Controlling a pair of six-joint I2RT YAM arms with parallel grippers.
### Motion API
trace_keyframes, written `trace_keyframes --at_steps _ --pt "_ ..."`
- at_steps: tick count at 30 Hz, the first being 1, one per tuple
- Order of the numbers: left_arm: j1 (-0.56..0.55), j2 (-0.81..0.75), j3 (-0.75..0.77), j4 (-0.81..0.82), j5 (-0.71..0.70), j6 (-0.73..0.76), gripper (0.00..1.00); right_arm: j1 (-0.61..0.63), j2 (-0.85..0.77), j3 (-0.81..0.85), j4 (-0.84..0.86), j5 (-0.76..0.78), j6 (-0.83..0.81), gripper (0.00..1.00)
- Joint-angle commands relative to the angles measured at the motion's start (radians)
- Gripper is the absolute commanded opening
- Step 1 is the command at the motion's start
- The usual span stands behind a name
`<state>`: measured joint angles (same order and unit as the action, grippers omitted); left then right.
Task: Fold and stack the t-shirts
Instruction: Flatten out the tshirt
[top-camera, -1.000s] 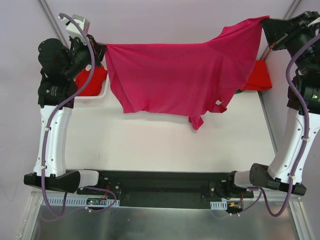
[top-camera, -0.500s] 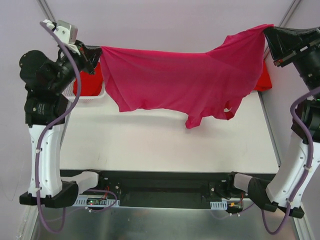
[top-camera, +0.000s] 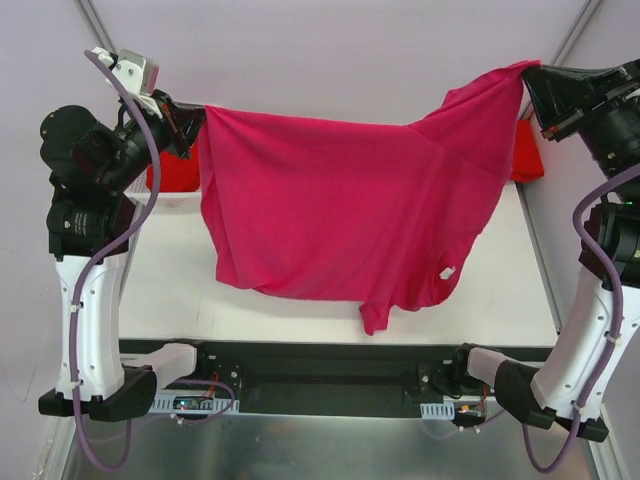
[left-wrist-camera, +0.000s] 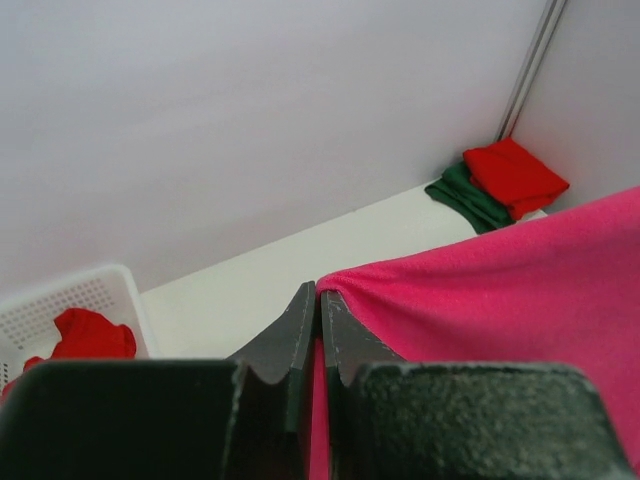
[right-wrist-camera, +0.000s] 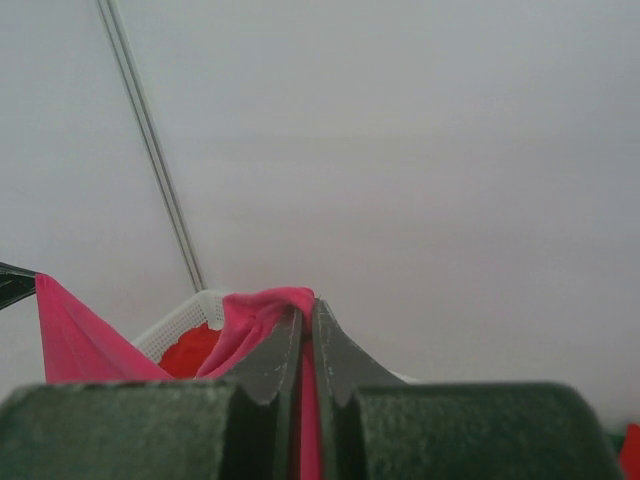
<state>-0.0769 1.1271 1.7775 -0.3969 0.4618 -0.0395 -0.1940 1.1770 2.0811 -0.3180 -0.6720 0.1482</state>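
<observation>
A magenta-pink t-shirt (top-camera: 350, 210) hangs spread in the air between both arms, above the table. My left gripper (top-camera: 198, 118) is shut on its left top corner, and the wrist view shows the cloth (left-wrist-camera: 520, 300) pinched between the jaws of that gripper (left-wrist-camera: 319, 292). My right gripper (top-camera: 527, 72) is shut on the right top corner, the cloth (right-wrist-camera: 255, 315) bunched at the jaw tips of the gripper (right-wrist-camera: 307, 312). A sleeve hangs lowest, near the table's front edge. A folded red t-shirt (left-wrist-camera: 515, 177) lies on a dark green one (left-wrist-camera: 462, 195) at the far right.
A white lattice basket (left-wrist-camera: 75, 305) stands at the far left with a red t-shirt (left-wrist-camera: 92, 335) inside. The white table (top-camera: 180, 290) runs under the hanging shirt. The folded pile (top-camera: 526, 150) sits right behind the right gripper. Walls close in behind.
Both grippers have lifted and drawn the magenta-pink shirt toward the near edge. It now hangs lower in view and more spread out.
</observation>
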Motion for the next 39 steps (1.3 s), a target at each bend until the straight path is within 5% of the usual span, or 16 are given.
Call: trace_keyframes --at_steps 1,12,19,24,39 --pt "0.009 -0.059 0.042 0.01 0.015 -0.011 0.0 -0.012 -0.072 0.005 0.04 0.025 -0.024 0.01" --pt "0.009 -0.196 0.341 -0.121 0.158 -0.083 0.0 -0.012 -0.201 0.172 -0.01 0.012 -0.05 0.01" --pt "0.008 -0.243 0.327 -0.126 0.092 -0.027 0.0 -0.012 -0.185 0.165 -0.01 0.063 -0.062 0.01" --pt "0.008 -0.182 0.2 -0.094 0.043 -0.002 0.0 -0.012 -0.136 0.048 0.048 0.077 -0.049 0.01" --pt "0.008 0.232 -0.484 0.517 -0.087 -0.08 0.0 0.053 0.143 -0.613 0.306 0.048 -0.117 0.01"
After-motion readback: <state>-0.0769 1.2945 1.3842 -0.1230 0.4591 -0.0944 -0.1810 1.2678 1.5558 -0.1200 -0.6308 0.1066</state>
